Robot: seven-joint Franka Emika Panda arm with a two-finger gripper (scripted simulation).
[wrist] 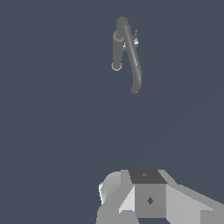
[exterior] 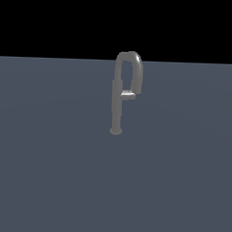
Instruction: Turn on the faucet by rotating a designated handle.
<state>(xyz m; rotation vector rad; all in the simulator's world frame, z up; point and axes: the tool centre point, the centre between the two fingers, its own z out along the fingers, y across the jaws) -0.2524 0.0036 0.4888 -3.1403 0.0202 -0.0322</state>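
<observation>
Grey and white gripper [wrist: 148, 199] housing at edge of wrist view: angular blocks, darker square plate on top, small diamond mark on front face. Fingertips cut off by frame edge, so cannot tell whether spread or pressed together. Touching nothing visible. Well apart from faucet [wrist: 117, 46], with bare slate-blue floor [wrist: 52, 131] between.

Clearer read on faucet in exterior view:
- Standing upright on floor, slightly toward the exterior view's right of centre, in upper half of frame.
- Slim vertical post [exterior: 116, 108] on small round base [exterior: 116, 131], all dull grey metal.
- Gooseneck spout [exterior: 131, 55] rising from post top, arcing toward the exterior view's right, dropping back down parallel to post. Top of arc crossing into black backdrop [exterior: 45, 20] above floor line.
- Handle [exterior: 128, 95]: short horizontal bar off middle of post, pointing toward the exterior view's right, brighter highlight along it. Much smaller than spout.
- Handle's outer end directly under spout mouth, very close; touching or just apart, cannot tell.

Back in wrist view: faucet foreshortened, seen from above at a slant. Post dark, lighter ring at its round end. Spout running out long and curving down to open mouth. Handle only a small bright stub beside post, mostly hidden behind spout; direction hard to read from this angle.
</observation>
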